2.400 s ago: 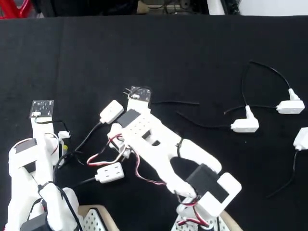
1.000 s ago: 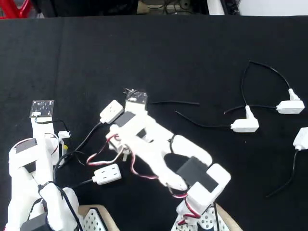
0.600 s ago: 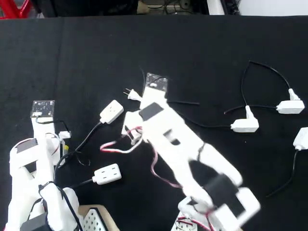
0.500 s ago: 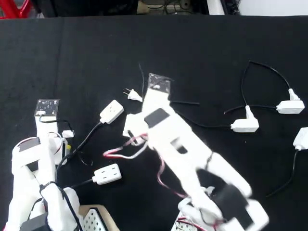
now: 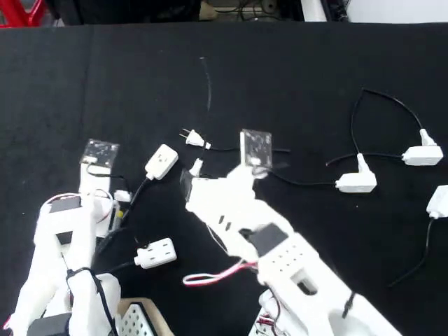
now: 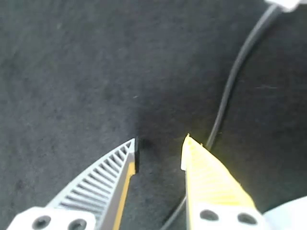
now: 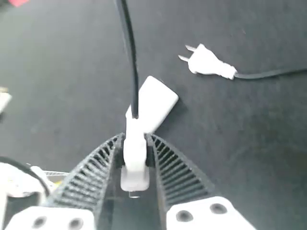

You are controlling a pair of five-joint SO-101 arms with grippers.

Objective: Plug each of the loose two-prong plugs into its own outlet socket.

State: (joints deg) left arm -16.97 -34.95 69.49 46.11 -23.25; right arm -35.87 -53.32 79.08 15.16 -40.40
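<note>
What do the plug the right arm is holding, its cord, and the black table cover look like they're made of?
The held plug looks like white molded plastic: smooth, slightly glossy, with rounded edges. Its cord seems to have a black rubbery or vinyl sheath, smooth with a faint highlight along it. The table cover is probably a felt-like black cloth: matte, with a fine fuzzy grain and specks of lint.

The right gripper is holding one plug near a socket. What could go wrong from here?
1. The plug in the right gripper seems to point its cord end at the outlet socket, prongs toward the wrist; pushing forward would probably not mate them.
2. Its cord could drag the loose plug lying nearby.
3. A black cord runs beside the open left gripper; closing may catch it.
</note>
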